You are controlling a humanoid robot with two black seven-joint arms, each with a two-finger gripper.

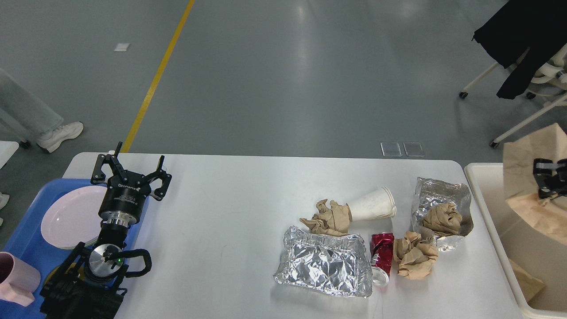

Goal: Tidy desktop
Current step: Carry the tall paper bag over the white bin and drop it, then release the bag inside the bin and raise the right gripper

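Right gripper [549,180] clenched on a brown paper bag [527,177] over the cream bin [489,208]. Left gripper [130,170] spread, empty, by the blue tray [26,241]. White worktop [230,221] carries light, crushable litter: foil [323,266], paper wads [414,256], cup [372,204], can [382,256]; pinch raised creases.

Your left claw [130,170] stands at the lower left of the frame, pointing up, fingers spread wide. Your right claw [549,181] shows at the right edge, pinched on brown paper [527,177].

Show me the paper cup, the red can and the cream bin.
paper cup [371,204], head view, its side wall
red can [382,253], head view, its crushed body
cream bin [482,191], head view, its left rim
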